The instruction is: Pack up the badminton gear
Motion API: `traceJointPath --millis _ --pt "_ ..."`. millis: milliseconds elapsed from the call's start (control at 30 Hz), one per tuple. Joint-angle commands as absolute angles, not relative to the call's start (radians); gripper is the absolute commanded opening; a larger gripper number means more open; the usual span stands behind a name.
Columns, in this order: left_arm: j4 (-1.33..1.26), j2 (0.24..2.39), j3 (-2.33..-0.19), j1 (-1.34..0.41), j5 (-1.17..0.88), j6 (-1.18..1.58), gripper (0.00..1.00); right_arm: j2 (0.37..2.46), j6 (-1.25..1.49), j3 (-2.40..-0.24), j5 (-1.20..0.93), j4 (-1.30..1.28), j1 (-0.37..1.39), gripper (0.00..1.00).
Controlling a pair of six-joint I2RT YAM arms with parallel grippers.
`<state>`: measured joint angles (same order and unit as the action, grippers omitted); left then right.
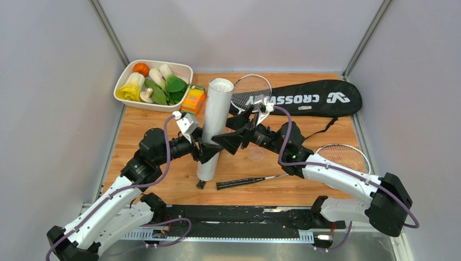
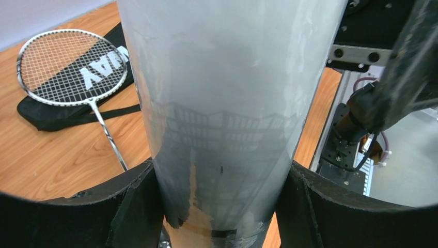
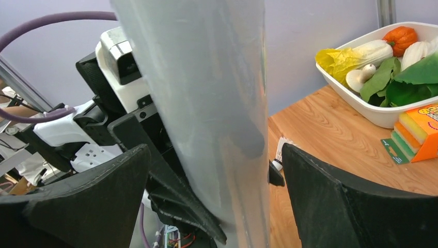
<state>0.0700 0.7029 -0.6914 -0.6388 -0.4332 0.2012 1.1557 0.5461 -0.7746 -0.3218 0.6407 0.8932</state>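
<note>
Above the middle of the pale, grained wooden tabletop (image 1: 261,193) we see the long white tube (image 1: 216,122) held upright, a smooth, glossy plastic cylinder with a round closed top and scuffed grey tape near its foot. Our left gripper (image 2: 219,173) clamps it: the two broad black fingers (image 2: 131,206) press against opposite sides of the tube with no gap showing, so the jaws are parted only by the tube's width. Our right gripper (image 3: 216,150) comes in from the other side a little higher, its black wedge-shaped fingers (image 3: 335,201) spread wide around the tube; a clear gap shows on the right finger's side, so it straddles without gripping. Behind the tube lies the flat black CROSSWAY bag (image 1: 321,98), soft fabric with white lettering, and on its left end rests one racket (image 1: 251,91) with a thin silver oval frame and a fine white string grid. A second racket's strung oval head (image 1: 343,156) lies at the right, partly hidden under our right arm, while its black handle (image 1: 239,183) lies on the wood just beside the tube's foot. At the back left sit a glossy white rectangular dish (image 1: 120,95) of toy vegetables and, just beside it, a small orange-and-green box (image 1: 193,100).
</note>
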Motion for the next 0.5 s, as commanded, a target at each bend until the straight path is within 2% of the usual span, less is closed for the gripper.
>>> traceJointPath --millis 0,267,400,467 --pt "-0.052 0.698 -0.687 -0.638 -0.48 0.251 0.73 1.223 0.549 -0.855 -0.263 0.792 0.928 0.99" --pt "-0.054 0.7 -0.679 -0.638 -0.472 0.289 0.8 1.318 0.519 -0.927 -0.287 0.802 0.95 0.84" --pt "-0.048 0.695 -0.681 -0.638 -0.459 0.304 0.86 1.319 0.51 -0.925 -0.293 0.813 0.95 0.72" --pt "-0.045 0.696 -0.683 -0.638 -0.463 0.311 0.9 1.314 0.509 -0.921 -0.293 0.819 0.951 0.61"
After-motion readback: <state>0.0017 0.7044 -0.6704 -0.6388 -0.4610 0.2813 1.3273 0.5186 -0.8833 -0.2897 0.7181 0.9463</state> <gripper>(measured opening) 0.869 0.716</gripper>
